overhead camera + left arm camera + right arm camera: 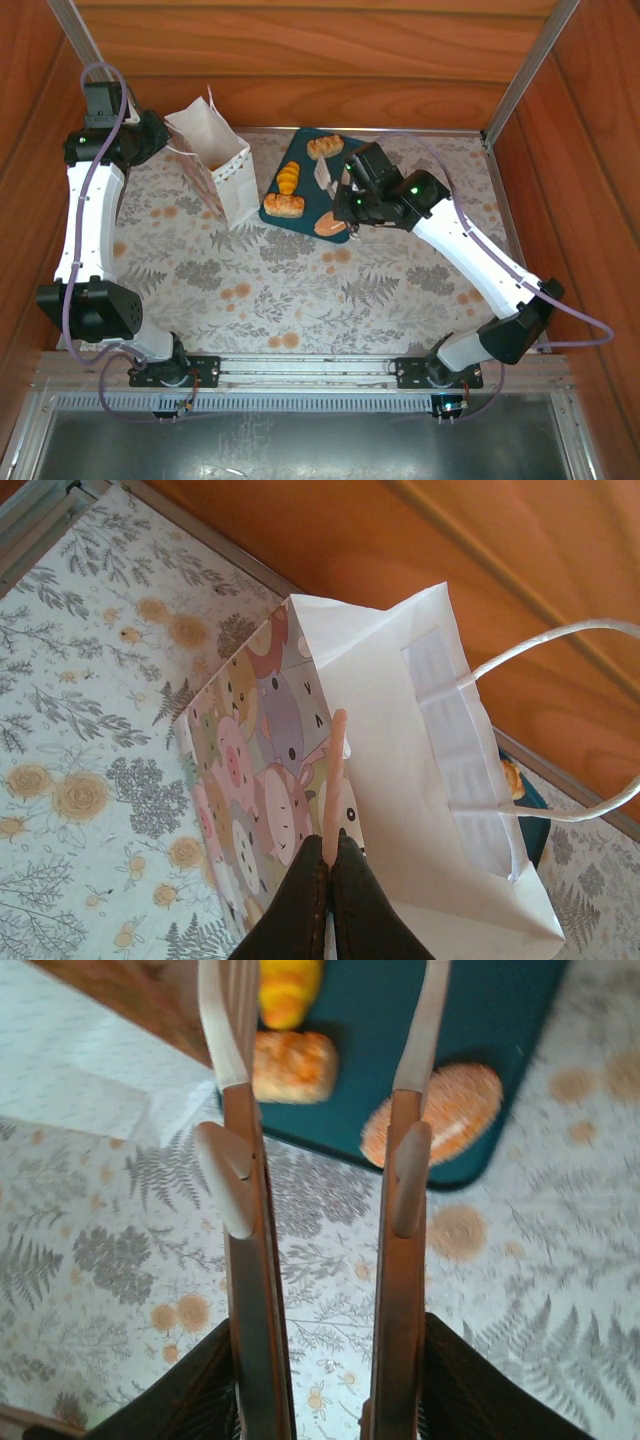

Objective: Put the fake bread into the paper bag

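At the upper left of the desk, the left pincer is clamped on the rim of the bag; the right pincer hangs partly open, empty, above the tray and bread.

Wooden walls, floral tabletop.
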